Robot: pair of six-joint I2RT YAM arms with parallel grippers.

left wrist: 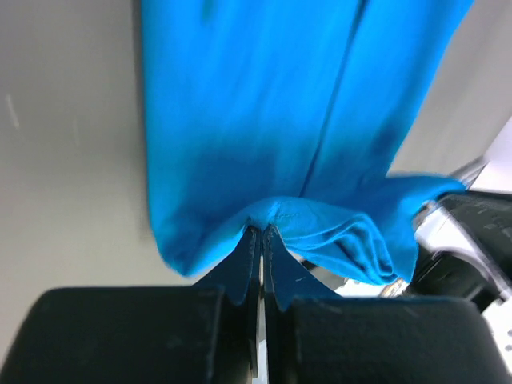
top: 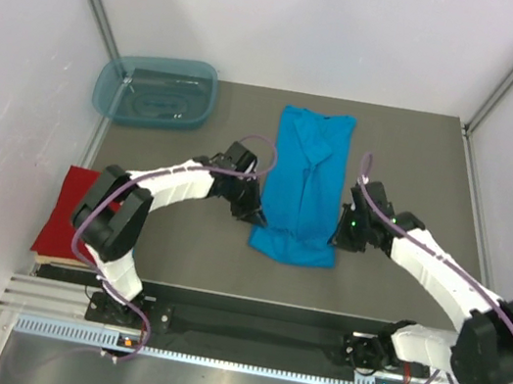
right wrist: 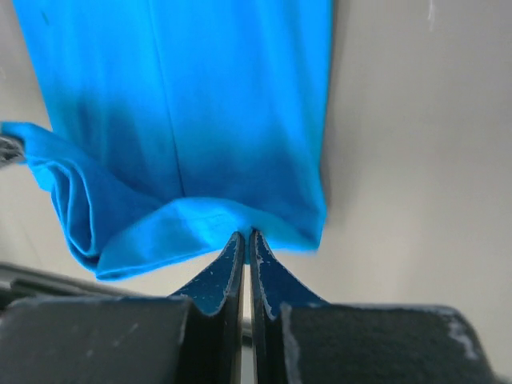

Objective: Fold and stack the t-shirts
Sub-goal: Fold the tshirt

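Top view: grey table (top: 421,161), with a bright turquoise-blue cloth t-shirt (top: 306,181) at its middle. The shirt is folded into a long narrow strip that runs away from the arm bases, flat along most of its length and bunched at the near end. The left gripper (top: 254,217) is at the near-left corner of the strip and the right gripper (top: 338,238) at the near-right corner, both touching the cloth. A plain red cloth t-shirt (top: 61,217), folded to a flat rectangle, lies at the table's left edge beside the left arm, well apart from the blue one. A translucent blue-green plastic tub (top: 155,92) sits at the far-left corner.

Left wrist view: the black fingers (left wrist: 240,268) are pressed together with the blue shirt's hem pinched between their tips. The cloth gathers into folds to the right of the pinch, and the rest of the shirt stretches away over the grey surface, with a seam or fold line down its middle.

Right wrist view: the fingers (right wrist: 272,276) are closed tight on the hem near the shirt's right edge. The loose hem rolls and sags to the left of the pinch. The near end is clear of the table.
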